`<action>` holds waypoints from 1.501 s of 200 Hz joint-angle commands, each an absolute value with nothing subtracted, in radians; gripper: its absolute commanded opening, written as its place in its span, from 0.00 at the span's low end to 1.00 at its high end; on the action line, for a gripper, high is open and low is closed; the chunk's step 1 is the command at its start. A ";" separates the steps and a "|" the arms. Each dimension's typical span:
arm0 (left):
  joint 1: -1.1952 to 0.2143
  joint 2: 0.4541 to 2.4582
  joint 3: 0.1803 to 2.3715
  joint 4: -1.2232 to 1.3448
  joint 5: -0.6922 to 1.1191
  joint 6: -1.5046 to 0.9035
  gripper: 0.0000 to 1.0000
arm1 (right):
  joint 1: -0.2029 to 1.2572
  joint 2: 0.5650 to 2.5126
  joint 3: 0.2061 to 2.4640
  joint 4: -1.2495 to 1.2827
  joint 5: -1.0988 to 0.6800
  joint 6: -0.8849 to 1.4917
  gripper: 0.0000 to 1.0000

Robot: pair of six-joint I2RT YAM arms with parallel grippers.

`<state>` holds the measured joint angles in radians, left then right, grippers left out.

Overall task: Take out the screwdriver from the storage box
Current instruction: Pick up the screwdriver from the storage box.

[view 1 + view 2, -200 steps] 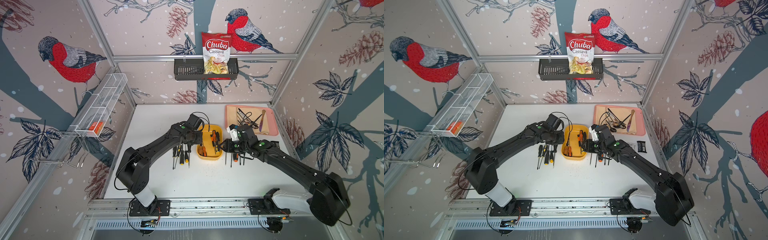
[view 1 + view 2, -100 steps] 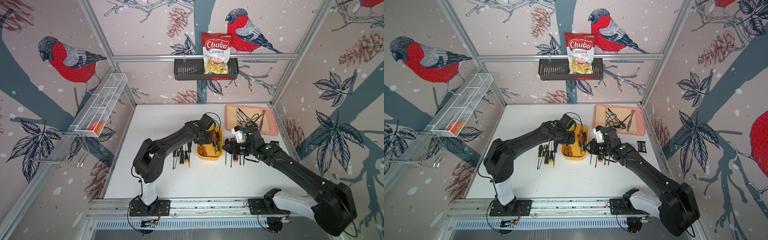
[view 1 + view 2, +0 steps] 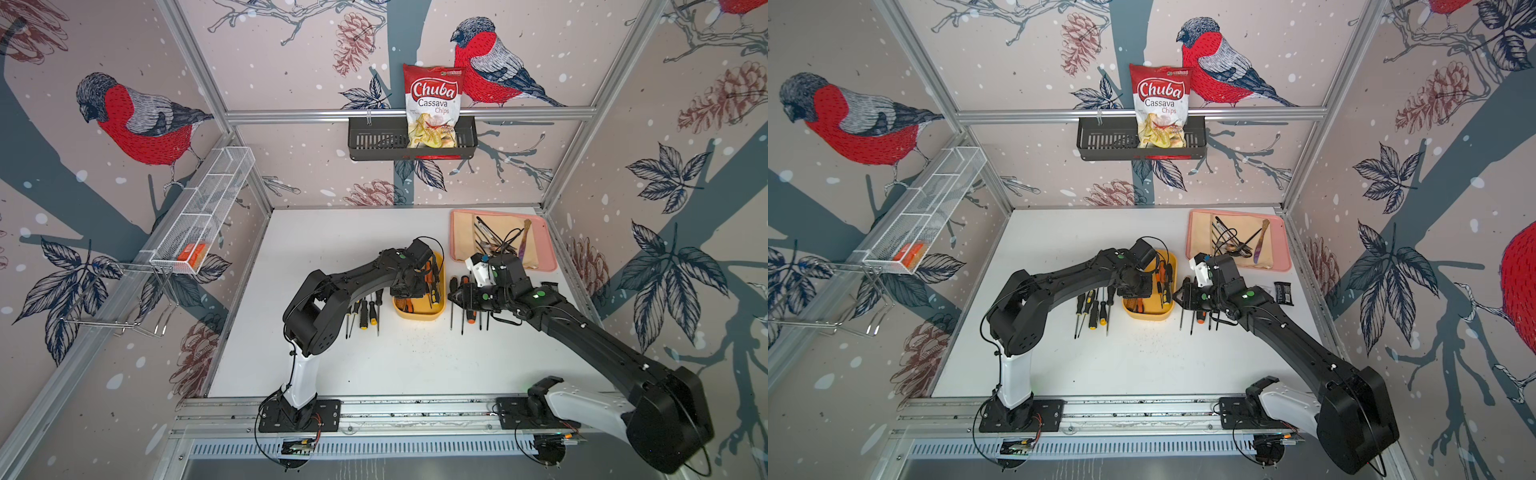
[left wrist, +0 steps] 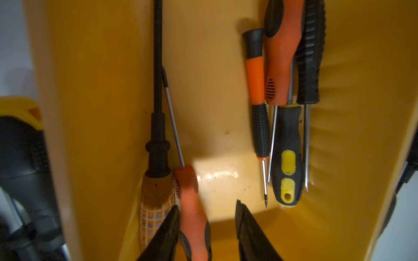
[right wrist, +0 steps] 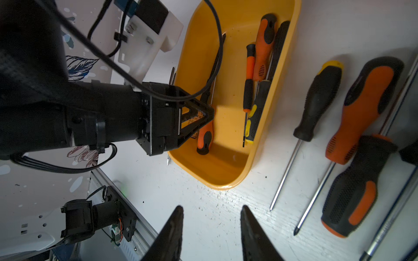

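The storage box (image 3: 419,314) sits in the middle of the table (image 3: 415,365), with a left row (image 3: 364,311) and a right row (image 3: 469,316) of screwdrivers flanking it. This suggests each arm unloads to its own side. The left gripper (image 4: 206,204) reaches into the box's near left corner, jaws apart around the handle of the orange-handled screwdriver (image 4: 191,196). One finger (image 4: 167,230) lies close against the handle and the other stands clear, so nothing is clamped yet. The thick handle offers a surer hold than the thin shaft. The right gripper (image 5: 211,206) hovers over the right row just right of the box, jaws apart and empty, probably to avoid crowding. A bundle of screwdrivers (image 4: 287,135) lies along the box's right wall.
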<state>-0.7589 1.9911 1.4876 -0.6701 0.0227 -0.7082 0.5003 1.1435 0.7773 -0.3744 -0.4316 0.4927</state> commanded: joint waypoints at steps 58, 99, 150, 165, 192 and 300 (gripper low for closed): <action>-0.764 2.055 1.480 -0.652 0.031 -0.721 0.38 | 0.471 1.149 0.768 -0.359 -0.456 0.468 0.42; -0.763 2.081 1.490 -0.654 0.032 -0.703 0.28 | 0.461 1.149 0.764 -0.354 -0.456 0.477 0.42; -0.764 2.058 1.506 -0.667 0.031 -0.673 0.16 | 0.457 1.142 0.758 -0.348 -0.445 0.491 0.41; -0.764 2.043 1.516 -0.678 0.031 -0.664 0.15 | 0.456 1.138 0.758 -0.348 -0.443 0.497 0.41; -0.762 2.012 1.532 -0.695 0.026 -0.647 0.15 | 0.457 1.131 0.759 -0.342 -0.442 0.508 0.41; -0.730 1.847 1.511 -0.744 0.012 -0.606 0.14 | 0.510 1.137 0.767 -0.270 -0.455 0.575 0.40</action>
